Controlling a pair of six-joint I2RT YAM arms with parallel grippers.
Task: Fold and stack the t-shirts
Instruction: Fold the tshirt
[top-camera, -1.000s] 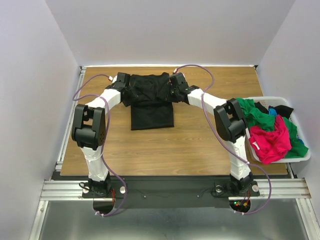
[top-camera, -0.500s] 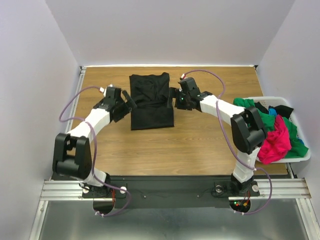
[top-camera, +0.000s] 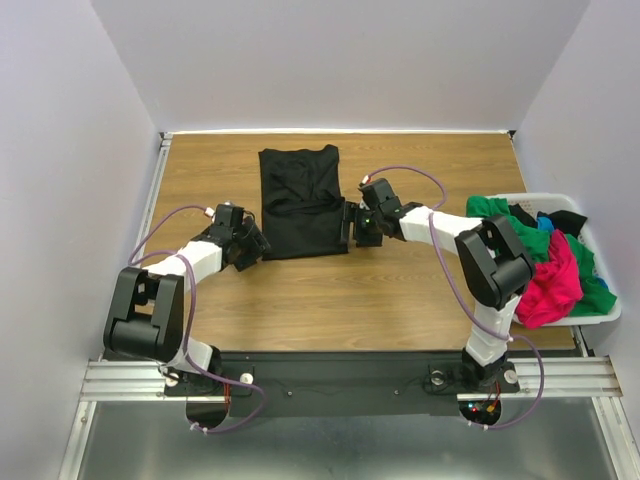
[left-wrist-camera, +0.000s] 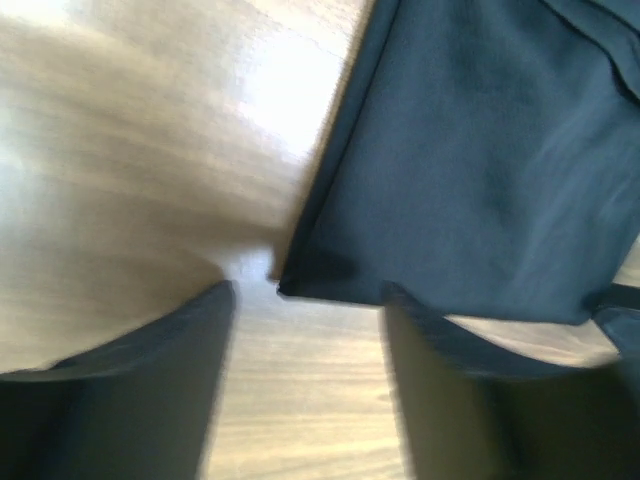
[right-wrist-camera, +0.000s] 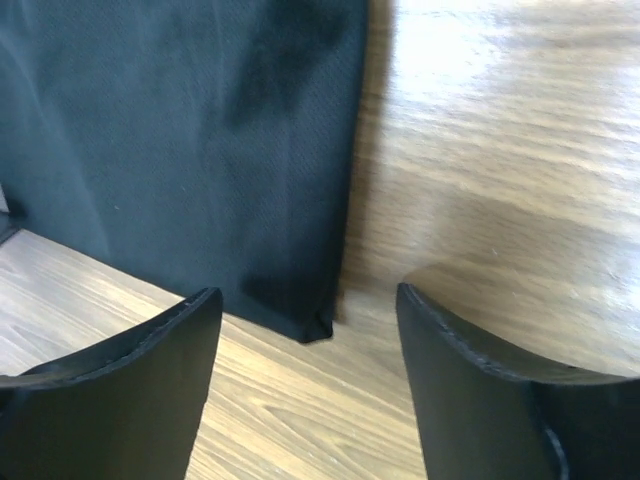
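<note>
The wooden table (top-camera: 400, 290) carries a black shirt (top-camera: 300, 200), folded into a long flat rectangle at its far middle. At the right edge a white basket (top-camera: 575, 318) holds a heap that includes a green shirt (top-camera: 510, 235) and a pink shirt (top-camera: 545, 285). The left gripper (top-camera: 252, 243) sits just off the black shirt's near left corner and the right gripper (top-camera: 350, 225) beside its near right corner. Both have their fingers spread wide around nothing.

We record: black shirt (top-camera: 300, 205), plain; table (top-camera: 420, 290), brown wood grain; basket (top-camera: 580, 321), white; green shirt (top-camera: 505, 227), plain; pink shirt (top-camera: 545, 285), plain magenta.
</note>
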